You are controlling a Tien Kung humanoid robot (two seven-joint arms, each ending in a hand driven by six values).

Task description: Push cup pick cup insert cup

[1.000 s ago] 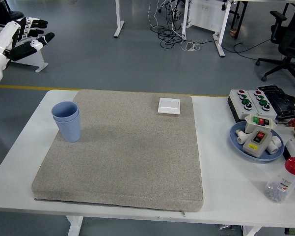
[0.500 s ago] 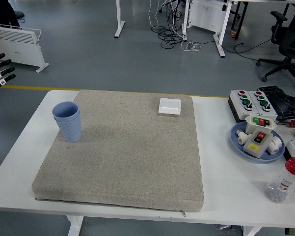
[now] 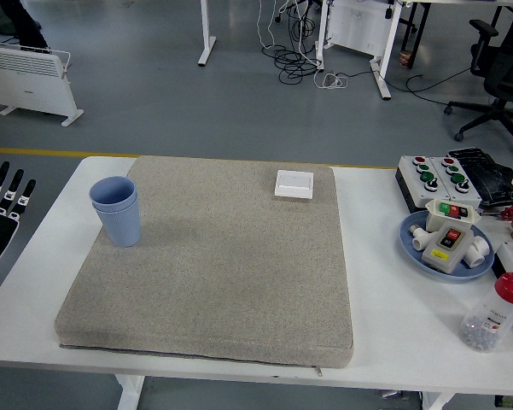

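Two blue cups [image 3: 116,210] appear to stand nested, one inside the other, upright near the left edge of the grey mat [image 3: 213,265], towards its far left corner; the doubled rim is the only sign of the stack, so whether the insertion is already made or only looks so is a judgement. Nothing touches the cups. Off the table's left edge, level with them but well apart, the left hand [image 3: 2,212] hovers with its fingers extended straight and spread, released and holding nothing. The right hand is out of sight. If a push is the step in hand, it calls for a low contact on the cup wall, since a touch near the rim would likely tip such a tall, light stack; the rough mat will drag on the base, so a slow, steady press seems wise. Further out, a small white square dish [image 3: 294,184] sits at the mat's far edge, and a blue bowl [image 3: 414,247] of switch parts, a button box [image 3: 427,176] and a red-capped bottle [image 3: 493,316] crowd the white table [image 3: 393,307] near its right edge.
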